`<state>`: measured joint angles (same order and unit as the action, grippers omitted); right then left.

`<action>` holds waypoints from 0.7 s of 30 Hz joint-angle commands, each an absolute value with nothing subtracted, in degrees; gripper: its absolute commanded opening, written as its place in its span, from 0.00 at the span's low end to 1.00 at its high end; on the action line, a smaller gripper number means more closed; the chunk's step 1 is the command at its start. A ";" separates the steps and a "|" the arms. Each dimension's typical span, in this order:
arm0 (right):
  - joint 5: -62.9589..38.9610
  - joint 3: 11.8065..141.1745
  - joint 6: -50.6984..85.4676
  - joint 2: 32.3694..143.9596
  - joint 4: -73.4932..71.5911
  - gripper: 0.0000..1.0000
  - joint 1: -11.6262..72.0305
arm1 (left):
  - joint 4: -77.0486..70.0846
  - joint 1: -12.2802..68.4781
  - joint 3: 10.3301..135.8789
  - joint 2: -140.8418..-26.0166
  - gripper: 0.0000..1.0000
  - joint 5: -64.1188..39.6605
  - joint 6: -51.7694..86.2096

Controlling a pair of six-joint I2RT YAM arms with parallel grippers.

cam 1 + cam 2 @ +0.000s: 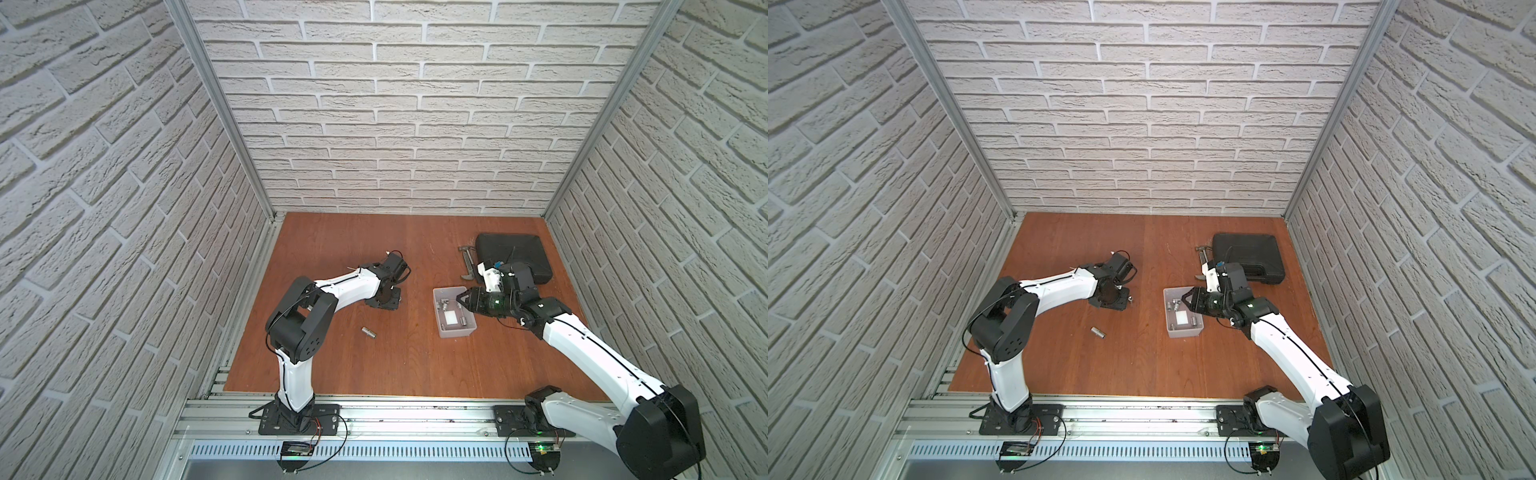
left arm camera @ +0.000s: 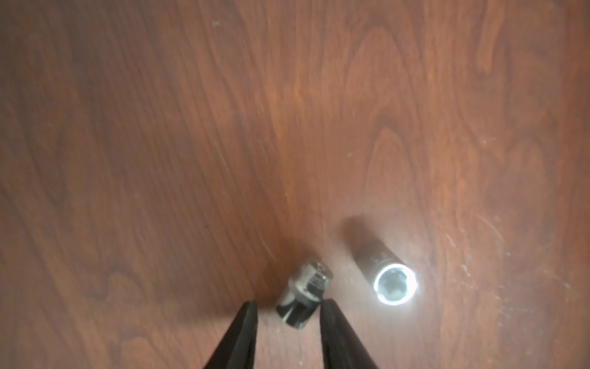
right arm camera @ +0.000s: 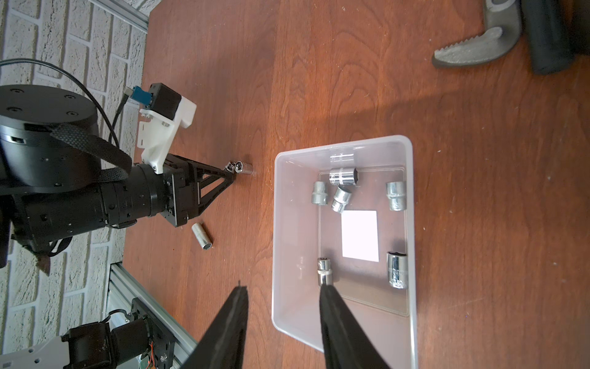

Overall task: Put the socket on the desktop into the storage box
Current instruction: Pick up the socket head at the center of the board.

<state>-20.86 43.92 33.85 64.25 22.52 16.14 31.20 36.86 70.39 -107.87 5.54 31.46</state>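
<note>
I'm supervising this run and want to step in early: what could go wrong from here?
1. The small socket lies off-centre between the left hand's fingers, close to one; closing may flick it away.
2. A second socket lies right beside it and could get knocked rolling.
3. The right hand hovers above the box; moving down could knock the box.

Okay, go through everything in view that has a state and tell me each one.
left claw: open, straddling the small socket, not yet clamped.
neighbouring socket: loose on the desktop.
long socket: lying loose on the desktop.
right claw: open, empty, hovering above the storage box.
storage box: upright, lidless, six sockets inside.
black case: closed.
</note>
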 commanded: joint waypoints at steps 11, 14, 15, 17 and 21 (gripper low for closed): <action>-21.51 43.97 33.31 63.84 21.18 0.42 16.52 | 29.97 35.76 71.54 -110.60 0.38 6.55 29.24; -21.53 43.85 33.39 63.85 21.18 0.42 16.52 | 29.53 35.43 71.61 -111.09 0.38 6.66 29.10; -21.53 43.84 33.28 63.79 21.20 0.42 16.52 | 29.45 35.29 71.75 -111.33 0.38 6.72 28.99; -21.38 44.01 33.18 63.66 21.47 0.42 16.52 | 29.28 35.14 72.07 -111.73 0.38 6.69 28.86; -21.34 43.97 33.12 63.69 21.59 0.42 16.52 | 29.18 34.68 72.76 -112.35 0.37 6.73 28.50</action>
<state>-20.86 43.92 33.82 64.25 22.55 16.14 29.80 35.42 72.14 -110.37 6.28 29.36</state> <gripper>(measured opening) 0.421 0.369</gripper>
